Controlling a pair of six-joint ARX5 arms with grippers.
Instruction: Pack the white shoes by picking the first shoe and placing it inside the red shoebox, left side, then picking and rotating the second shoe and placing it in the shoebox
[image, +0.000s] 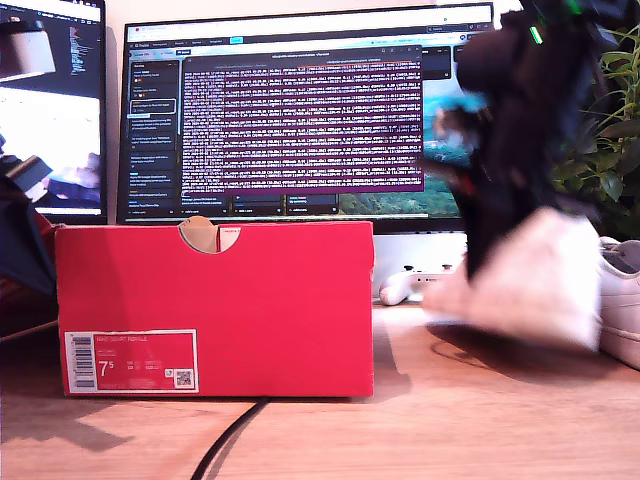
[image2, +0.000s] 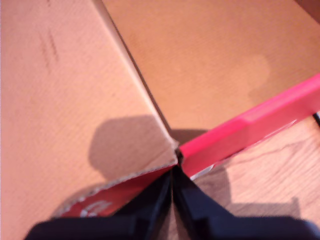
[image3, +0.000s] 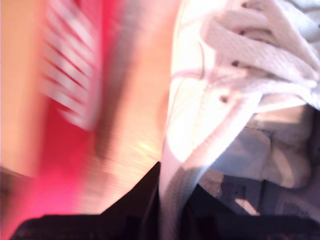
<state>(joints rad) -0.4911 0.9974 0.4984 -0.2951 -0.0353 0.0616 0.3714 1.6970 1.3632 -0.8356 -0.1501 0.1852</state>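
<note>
The red shoebox stands on the wooden table at the exterior view's left, with its 7.5 label facing the camera. At the exterior view's right, my second gripper is shut on the collar of one white shoe and holds it off the table; arm and shoe are motion-blurred. Laces and grey lining of that white shoe fill the second wrist view. The other white shoe rests on the table at the exterior view's right edge. My first gripper is shut at a corner of the shoebox's red rim, above its cardboard inside.
Two monitors stand behind the box, with a white controller under the larger one. A black cable runs from under the box toward the table's front edge. A plant is at the exterior view's right. A blurred red surface with white marks passes beside the held shoe.
</note>
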